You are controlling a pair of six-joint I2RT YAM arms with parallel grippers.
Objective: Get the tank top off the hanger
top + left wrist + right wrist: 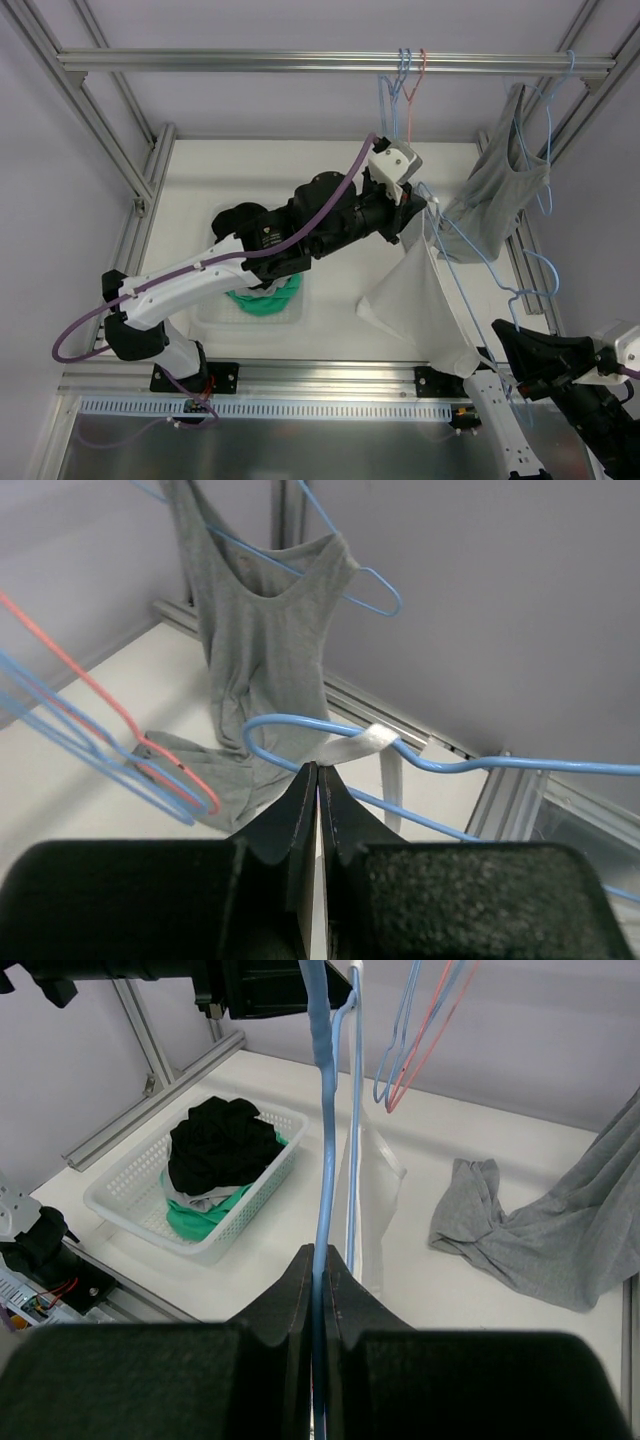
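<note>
A white tank top (415, 290) hangs on a blue hanger (478, 262) that is stretched slantwise between my two grippers. My left gripper (425, 205) reaches across to the hanger's upper end. In the left wrist view it (318, 770) is shut on the white strap (372, 737), which lies over the blue wire (290, 722). At the bottom right my right gripper (503, 332) is shut on the hanger's other end. In the right wrist view the blue wire (322, 1160) runs straight up out of its (322, 1256) jaws, with the white top (378, 1185) behind.
A grey tank top (500, 190) on a second blue hanger droops from the right end of the top rail onto the table. Empty blue and red hangers (405, 90) hang from the top rail. A white basket (130, 1215) of black and green clothes stands at the left.
</note>
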